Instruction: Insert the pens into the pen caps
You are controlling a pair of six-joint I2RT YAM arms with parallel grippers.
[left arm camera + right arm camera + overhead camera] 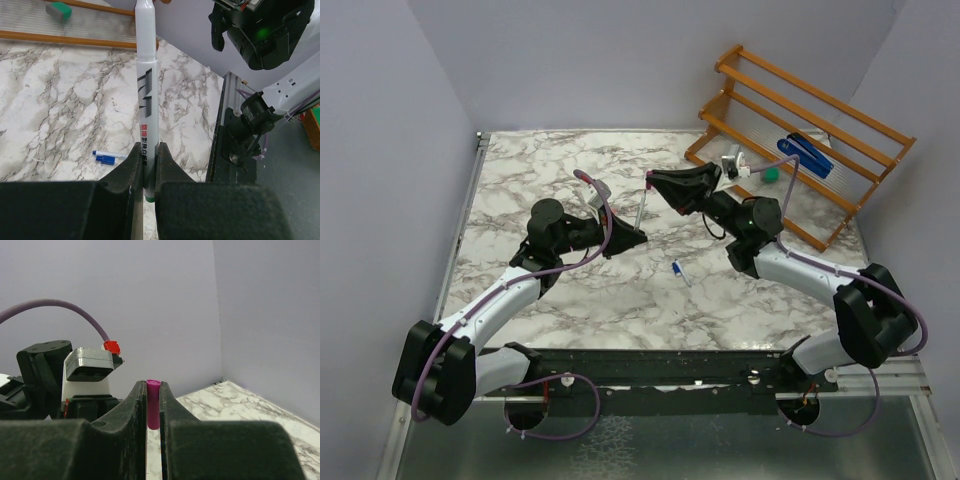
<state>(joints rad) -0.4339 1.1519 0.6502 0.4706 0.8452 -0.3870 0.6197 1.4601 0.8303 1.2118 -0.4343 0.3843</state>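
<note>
Finding one: your left gripper [148,161] is clenched on a white pen [145,80], gripping it near its lower end. The shaft stands out past the fingertips, and its tapered end points toward the wooden rack [800,112].

Finding two: your right gripper [153,388] is clamped on a pink pen cap [153,407], whose mouth sits just proud of the fingertips.

Finding three: both tools meet over the marble table [540,170], near the rack's left end and on its arm-base side. From overhead the pen's free end lies just beside the right fingertips. Contact between pen and cap cannot be confirmed.

Finding four: a second pen [680,272], blue at one end, lies flat on the table. It is farther from the rack than either tool.

Finding five: a green block [772,175] and a blue stapler-like object [810,153] rest on the rack.
</note>
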